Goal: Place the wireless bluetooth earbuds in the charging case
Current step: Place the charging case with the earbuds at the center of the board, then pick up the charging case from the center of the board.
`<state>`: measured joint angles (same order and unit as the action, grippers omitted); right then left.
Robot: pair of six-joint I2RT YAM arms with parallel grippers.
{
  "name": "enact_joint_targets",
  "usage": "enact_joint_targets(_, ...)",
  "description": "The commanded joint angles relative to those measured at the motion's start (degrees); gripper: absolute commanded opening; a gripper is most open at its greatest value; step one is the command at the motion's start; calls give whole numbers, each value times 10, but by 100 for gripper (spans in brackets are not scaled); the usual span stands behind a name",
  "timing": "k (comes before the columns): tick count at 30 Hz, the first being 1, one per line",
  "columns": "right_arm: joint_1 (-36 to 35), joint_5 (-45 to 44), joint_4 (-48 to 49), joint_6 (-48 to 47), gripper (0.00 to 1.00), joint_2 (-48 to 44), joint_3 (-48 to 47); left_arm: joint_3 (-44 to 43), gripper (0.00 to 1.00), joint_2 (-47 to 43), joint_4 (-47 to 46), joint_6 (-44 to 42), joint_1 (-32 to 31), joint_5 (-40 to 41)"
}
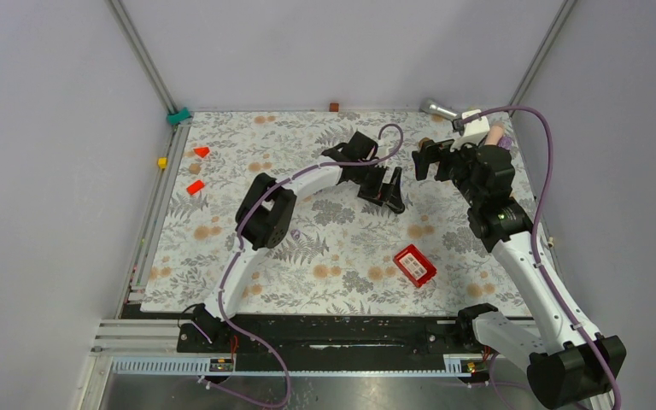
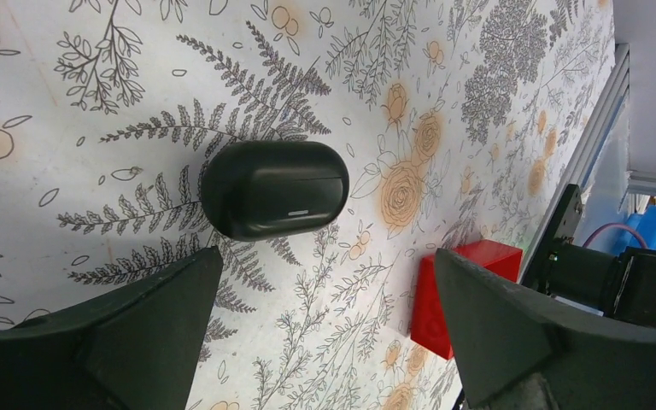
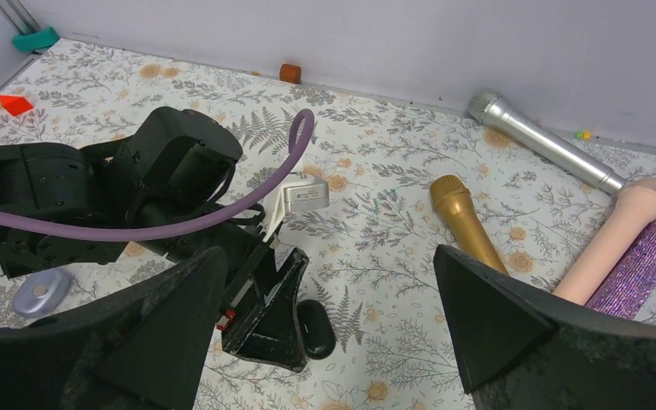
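A closed black oval charging case (image 2: pixel 275 190) lies on the flowered mat, just ahead of my left gripper (image 2: pixel 326 265), which is open and empty above the mat. In the right wrist view the case (image 3: pixel 316 329) lies right beside the left gripper's fingers (image 3: pixel 278 312). My right gripper (image 3: pixel 329 256) is open and empty, held above the mat to the right of the left one. In the top view both grippers, left (image 1: pixel 386 195) and right (image 1: pixel 424 160), are at the far middle of the mat. A pale purple oval case (image 3: pixel 41 290) lies past the left arm. No earbuds show.
A red box (image 1: pixel 414 265) lies at the near right, also in the left wrist view (image 2: pixel 470 290). Silver (image 3: pixel 547 141) and gold (image 3: pixel 465 218) microphones and a pink (image 3: pixel 615 239) round-ended cylinder lie at the far right. Small red blocks (image 1: pixel 201 152) lie at the far left.
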<state>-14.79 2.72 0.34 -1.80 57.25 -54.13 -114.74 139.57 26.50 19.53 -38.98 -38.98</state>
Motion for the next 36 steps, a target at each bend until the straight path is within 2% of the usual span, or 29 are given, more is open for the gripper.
enact_joint_targets(1, 7, 10, 20, 7, 99, -8, -2, -18, 99, -27, 22, -17, 0, 19)
enact_joint_targets(6, 8, 14, 20, 10, 100, -7, -1, -13, 99, -82, 45, -52, 7, 40)
enact_joint_targets(11, 10, 23, 23, 14, 99, -9, 2, 39, 99, -173, 44, -103, 34, 62)
enact_joint_targets(17, 11, 37, 27, 26, 99, -12, 5, 108, 98, -290, 75, -216, 97, 85)
enact_joint_targets(22, 13, 58, 28, 38, 99, -16, 7, 169, 99, -367, 113, -284, 156, 167)
enact_joint_targets(26, 13, 77, 34, 51, 100, -20, 12, 224, 99, -400, 133, -313, 193, 250)
enact_joint_targets(30, 12, 87, 39, 60, 99, -26, 17, 288, 99, -413, 142, -329, 205, 302)
enact_joint_targets(36, 16, 97, 41, 70, 99, -36, 20, 359, 99, -408, 135, -339, 205, 331)
